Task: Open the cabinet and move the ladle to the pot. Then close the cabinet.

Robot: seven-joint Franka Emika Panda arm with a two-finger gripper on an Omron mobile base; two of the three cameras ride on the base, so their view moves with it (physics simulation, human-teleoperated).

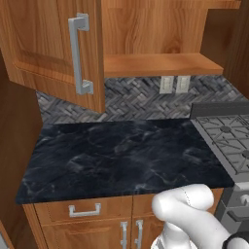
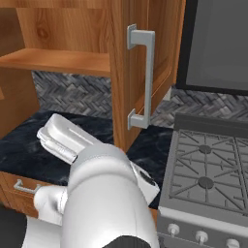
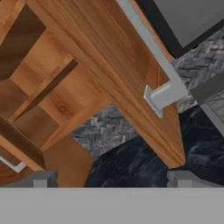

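Already done, as far as can be judged: opening of the cabinet point(image 1: 41, 46), with left door point(image 1: 48, 73) and right door point(image 2: 123, 72) both swung out wide. Still to do: taking the ladle, bringing it to the pot, then shutting both doors. Cannot tell where ladle and pot are; on the visible part of the lower shelf point(image 2: 58, 60) only bare wood.

Hangs on the wall above the counter point(image 1: 121, 155), just left of the stove point(image 2: 208, 164).

Gripper point(image 3: 111, 179) spread as wide as it goes, holding nothing; between the two dark fingertips point(image 3: 43, 178) counter, some backsplash and the lower corner of the right door, seen from below and near.

Materials: reddish-brown wood with clear grain on doors and shelf, raised panels on the door fronts. Long straight bar handle point(image 2: 145, 77) of matte silver metal, square in section, standing off on two short posts. Counter of black marble-like stone, glossy, with pale veins. Backsplash point(image 1: 141, 99) of small grey tiles in herringbone pattern. Stove top of grey metal with dark cast grates and round burners.
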